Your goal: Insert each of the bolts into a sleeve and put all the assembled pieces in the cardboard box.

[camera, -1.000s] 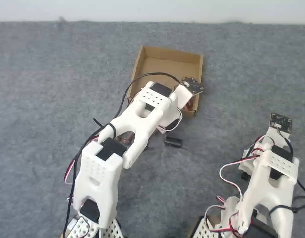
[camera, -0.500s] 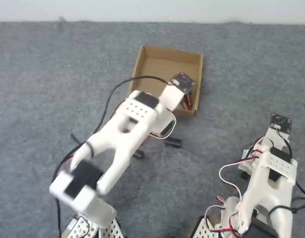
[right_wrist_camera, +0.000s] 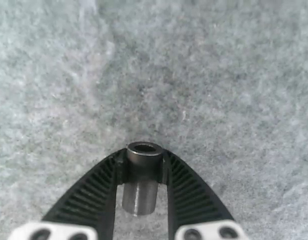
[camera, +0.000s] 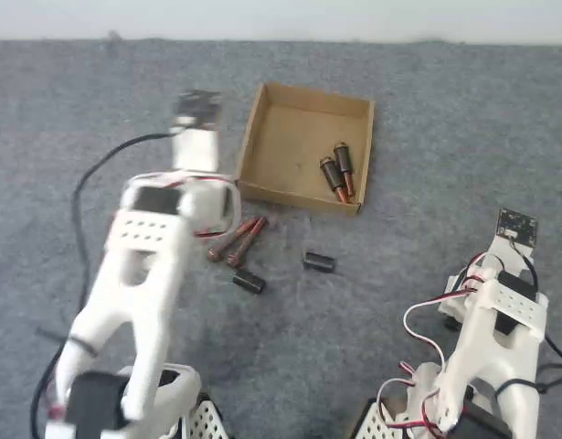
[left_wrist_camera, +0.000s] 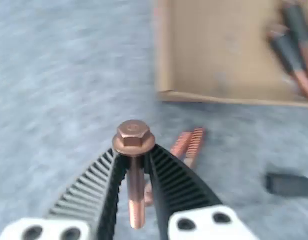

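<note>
L gripper [left_wrist_camera: 134, 150] is clamped on a bolt [left_wrist_camera: 134, 139]: shank betw. the jaws, hex head sticking out past the tips. Just beyond those tips, on the carpet [camera: 445, 137], lie 2 loose bolts [left_wrist_camera: 186, 145] side by side and touching. A loose sleeve [left_wrist_camera: 288, 184] sits farther off to the same side. The box [left_wrist_camera: 214, 50] is ahead of the gripper, past the loose bolts, w/ 2 done pieces [camera: 337, 172] lying together by its right wall. In the high view the L arm [camera: 162, 247] has its wrist just off the box's near corner. The loose bolts lie betw. the wrist and the box front, and a 2nd sleeve [camera: 249, 281] is right beside their heads, nearer the arm base. R gripper [right_wrist_camera: 142, 156] is pinching a sleeve [right_wrist_camera: 140, 192] betw. its jaws, bore end at the tips, w/ carpet underneath. R arm [camera: 500, 311] is folded close to its base, well apart from the box and all the loose parts.
</note>
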